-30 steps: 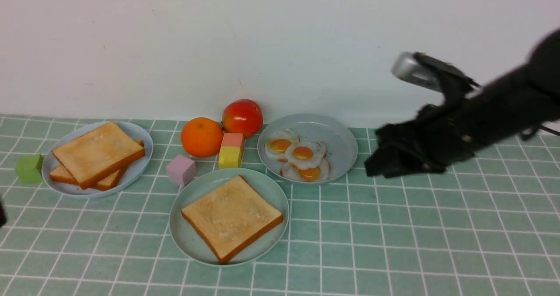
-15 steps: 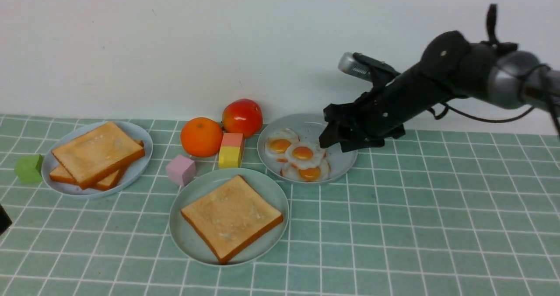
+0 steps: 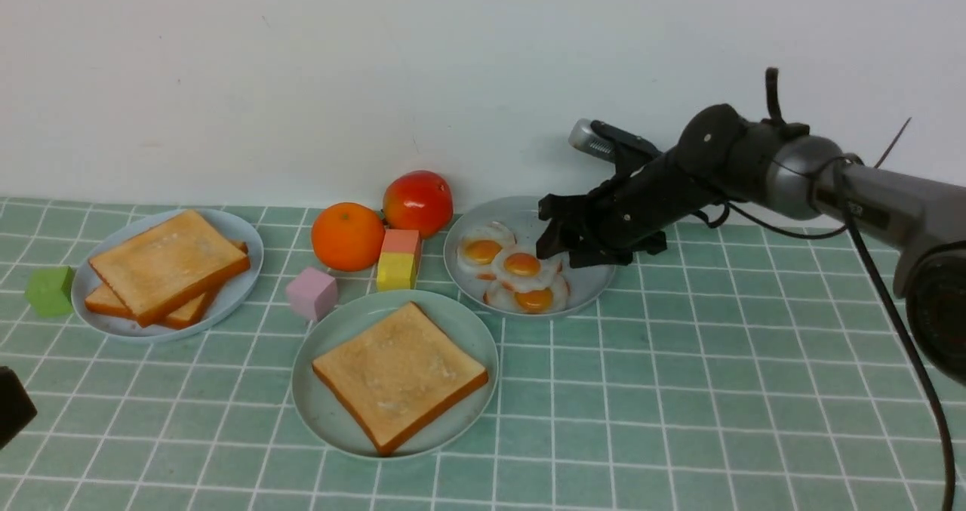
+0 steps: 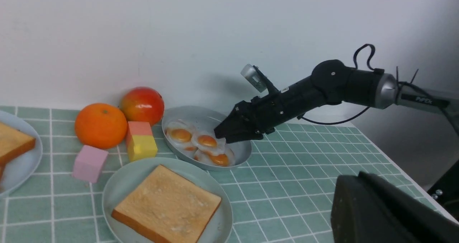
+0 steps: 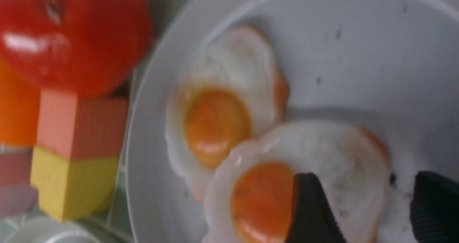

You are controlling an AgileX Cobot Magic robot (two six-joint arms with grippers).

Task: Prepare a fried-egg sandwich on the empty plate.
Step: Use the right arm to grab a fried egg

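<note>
Right pincer (image 5: 364, 187) spread, straddling middle egg (image 5: 333, 146) edge.

Golden-brown toast (image 3: 398, 375), pale mint plate (image 3: 324, 413), white orange-yolked eggs (image 3: 522, 264), green white-gridded tablecloth (image 3: 717, 390).

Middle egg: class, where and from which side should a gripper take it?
Probably its thin white rim on the right, from above. The middle egg lies flat atop both neighbours, and that side faces bare plate, under the open right gripper.
</note>
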